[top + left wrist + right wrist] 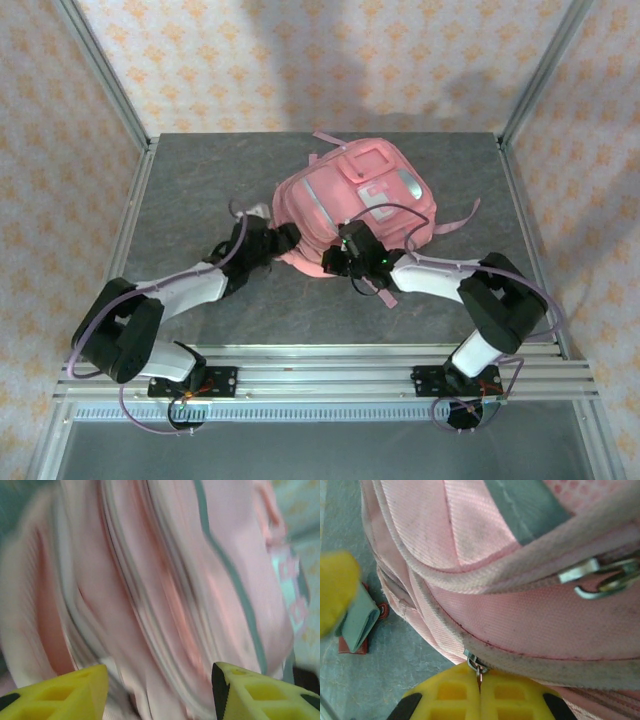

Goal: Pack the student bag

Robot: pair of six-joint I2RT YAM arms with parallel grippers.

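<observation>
The pink bag (355, 200) lies on the grey surface (190, 180), near the middle and a bit to the back. Its front, with the teal and white patches, faces up. Both arms reach to its near edge.

The left arm (190, 285) comes in from the left. The left jaws are at the bag's near left corner. In the left wrist view they stand open. Their two yellow fingers (65, 692) are well apart, and the bag's side is right in front of them, all blurry.

The right arm (440, 275) comes in from the right. The right jaws are closed and pinch a small metal zip pull (479, 672) low on the bag's side. Another zip with silver pulls (597, 577) sits higher up. A small red and teal thing (357, 625) lies on the surface beside the bag. I cannot tell what it is.
</observation>
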